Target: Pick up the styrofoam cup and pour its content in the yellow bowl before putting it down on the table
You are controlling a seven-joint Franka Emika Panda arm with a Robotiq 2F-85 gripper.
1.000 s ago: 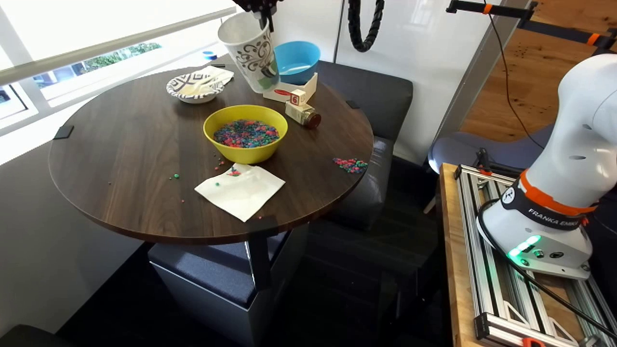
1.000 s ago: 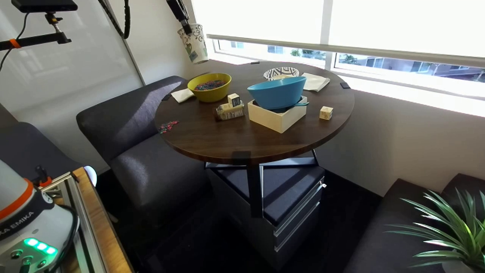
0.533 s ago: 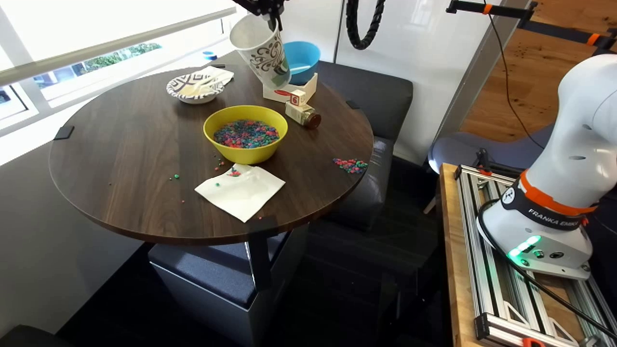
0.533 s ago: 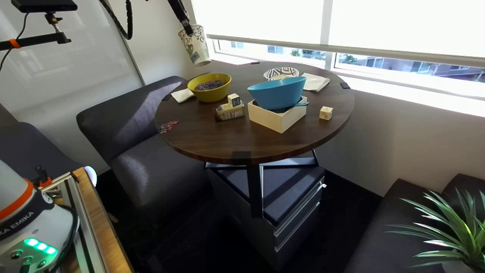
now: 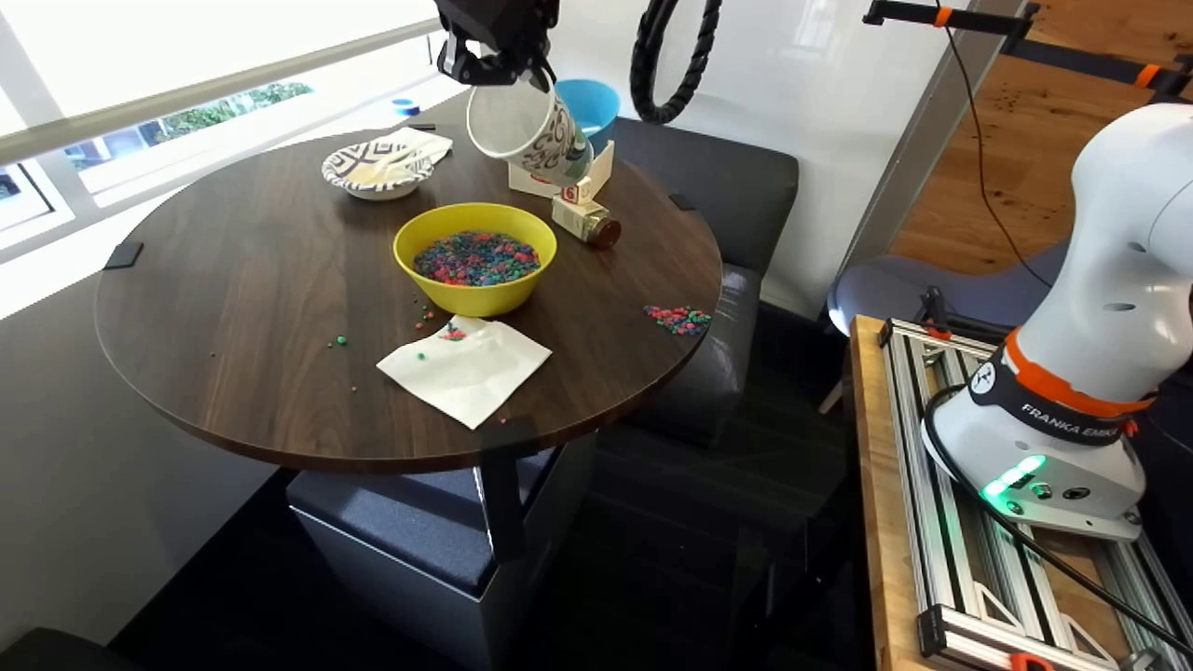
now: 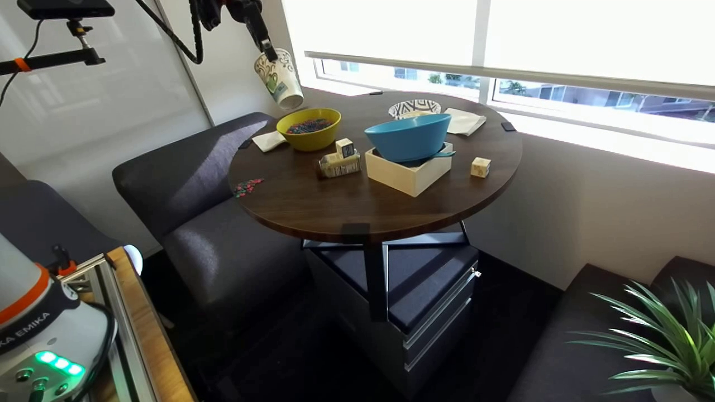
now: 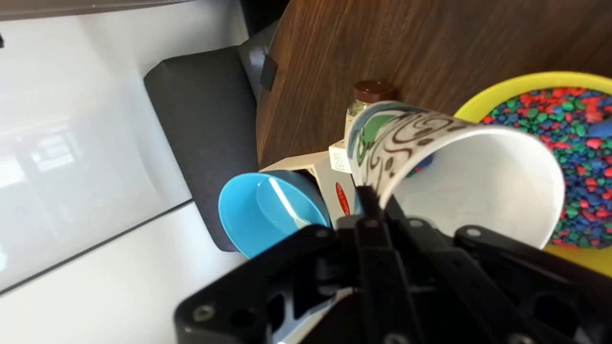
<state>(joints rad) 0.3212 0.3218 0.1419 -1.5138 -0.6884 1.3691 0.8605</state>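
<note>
My gripper [image 7: 380,198] is shut on the rim of the styrofoam cup [image 7: 397,138], one finger inside the wall and one outside. I hold the cup in the air, tilted; it also shows in both exterior views [image 5: 559,140] [image 6: 279,81], with the gripper [image 5: 541,79] [image 6: 270,54] at its rim. A few coloured pieces show deep inside the cup. The yellow bowl [image 5: 475,300] stands on the table [image 5: 252,280], filled with multicoloured pieces. In the wrist view, the cup's mouth overlaps the yellow bowl [image 7: 478,107]. It also shows in an exterior view [image 6: 313,139].
A blue bowl [image 6: 408,139] sits tilted on a wooden box [image 6: 405,176]. A jar [image 5: 582,222] lies beside the yellow bowl with a block [image 5: 578,191] on it. A patterned dish [image 5: 377,186], a napkin [image 5: 466,373] and spilled pieces [image 5: 678,320] are on the table.
The cup has moved right in an exterior view and lower. It has tilted further, its mouth turning more to the side. The gripper keeps its hold; the bowl has not moved.
</note>
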